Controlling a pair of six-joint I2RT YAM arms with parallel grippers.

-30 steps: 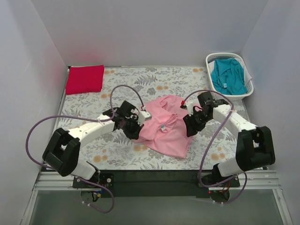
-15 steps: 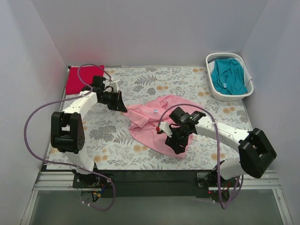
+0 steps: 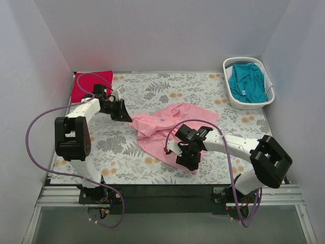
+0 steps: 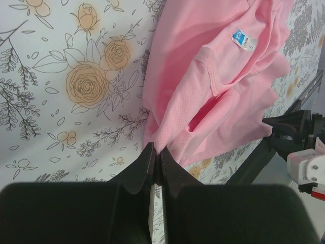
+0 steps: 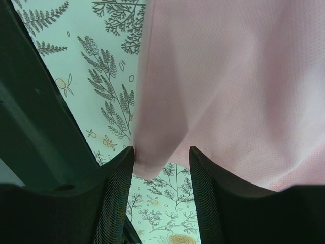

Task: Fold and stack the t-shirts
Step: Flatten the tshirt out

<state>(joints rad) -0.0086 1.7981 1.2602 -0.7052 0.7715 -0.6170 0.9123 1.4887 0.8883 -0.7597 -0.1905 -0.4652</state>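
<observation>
The light pink t-shirt [image 3: 167, 127] lies crumpled mid-table on the floral cloth. My left gripper [image 3: 126, 118] is shut on its left edge, and the left wrist view shows the jaws [image 4: 157, 152] pinched on a fold of pink fabric [image 4: 218, 76] below the collar label. My right gripper [image 3: 187, 157] is over the shirt's near edge. Its jaws [image 5: 161, 157] stand open with the pink hem [image 5: 228, 76] hanging between them, against the left finger. The red t-shirt [image 3: 86, 84] lies folded at the back left. The teal t-shirt [image 3: 247, 81] is in the basket.
The white slatted basket [image 3: 229, 63] stands at the back right corner. White walls close in the table on three sides. The grey-and-orange floral cloth [image 3: 193, 86] covers the tabletop. Purple cables loop from both arms.
My left gripper has pulled the shirt's left edge further left and back, stretching it. My right gripper has moved down and left to the shirt's near edge.
</observation>
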